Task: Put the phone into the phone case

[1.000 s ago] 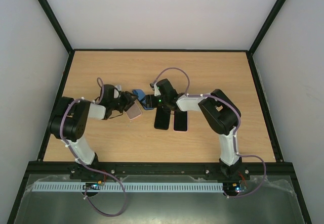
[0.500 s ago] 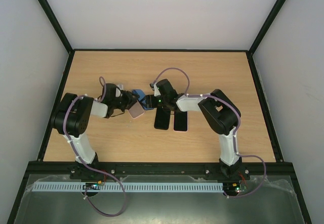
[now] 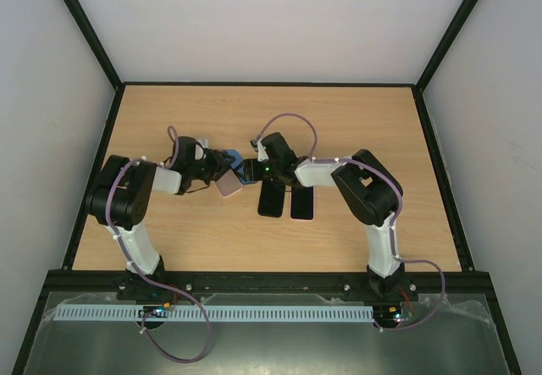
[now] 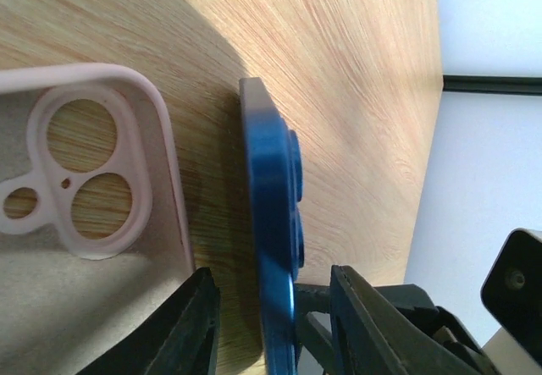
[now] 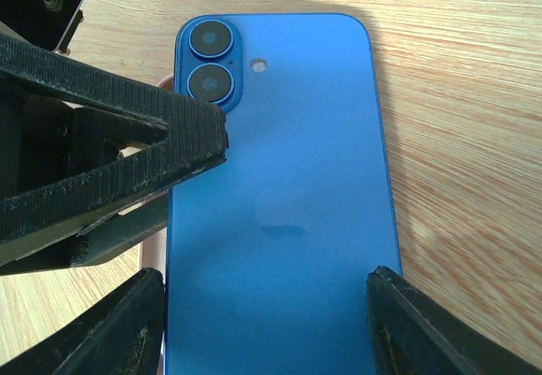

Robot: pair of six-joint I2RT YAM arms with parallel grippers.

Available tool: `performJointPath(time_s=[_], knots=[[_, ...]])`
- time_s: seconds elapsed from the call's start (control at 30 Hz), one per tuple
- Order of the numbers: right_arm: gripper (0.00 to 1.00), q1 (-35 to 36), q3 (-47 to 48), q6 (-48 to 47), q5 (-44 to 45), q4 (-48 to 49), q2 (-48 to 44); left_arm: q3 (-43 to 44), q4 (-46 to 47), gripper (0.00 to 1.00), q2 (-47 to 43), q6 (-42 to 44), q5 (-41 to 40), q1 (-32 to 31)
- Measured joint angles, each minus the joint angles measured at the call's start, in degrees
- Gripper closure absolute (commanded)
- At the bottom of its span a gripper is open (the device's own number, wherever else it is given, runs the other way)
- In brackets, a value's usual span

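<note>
The blue phone point(image 5: 279, 138) is raised off the table with its back and two lenses facing the right wrist camera. My right gripper point(image 5: 264, 278) is shut on its long edges. My left gripper point(image 4: 271, 275) stands open astride the phone's point(image 4: 269, 163) camera end, with a small gap on each side. One ribbed left finger point(image 5: 127, 155) reaches over the lens corner. The pink phone case point(image 4: 93, 180) lies open side up on the table just beside the phone. From above, the phone point(image 3: 233, 160) sits between the left gripper point(image 3: 218, 170) and right gripper point(image 3: 251, 170), with the case point(image 3: 227, 186) just in front.
A black phone point(image 3: 271, 199) and a pale pink one point(image 3: 302, 203) lie side by side on the wooden table point(image 3: 356, 121), under the right forearm. Black frame rails and white walls close in the table on three sides.
My left gripper has moved right, up to the phone, and its jaws have narrowed around the camera end. The right gripper and the phone have stayed put.
</note>
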Motion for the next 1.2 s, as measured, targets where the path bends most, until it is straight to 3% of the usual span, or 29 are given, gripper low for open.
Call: performJointPath(time_s=[0.33, 0.47, 0.7, 0.87, 1.2], knots=[[0.38, 0.0, -0.1, 0.0, 0.3, 0.1, 0.0, 1.9, -3.7, 0.89, -0.1, 0.9, -0.6, -0.5], [0.32, 0.2, -1.1, -0.2, 1.8, 0.0, -0.8, 2.2, -5.3, 0.97, -0.1, 0.6, -0.7, -0.7], [0.25, 1.2, -3.1, -2.8, 9.8, -5.2, -4.2, 2.3, -6.6, 0.98, -0.8, 0.3, -0.5, -1.1], [0.41, 3.2, -4.3, -7.5, 17.7, -9.6, -7.0, 2.3, -8.8, 0.98, -2.0, -0.3, -0.7, -1.1], [0.4, 7.6, -7.3, -14.1, 28.7, -12.6, -12.0, 3.6, -13.9, 0.98, -5.0, -0.8, -1.1, -1.1]])
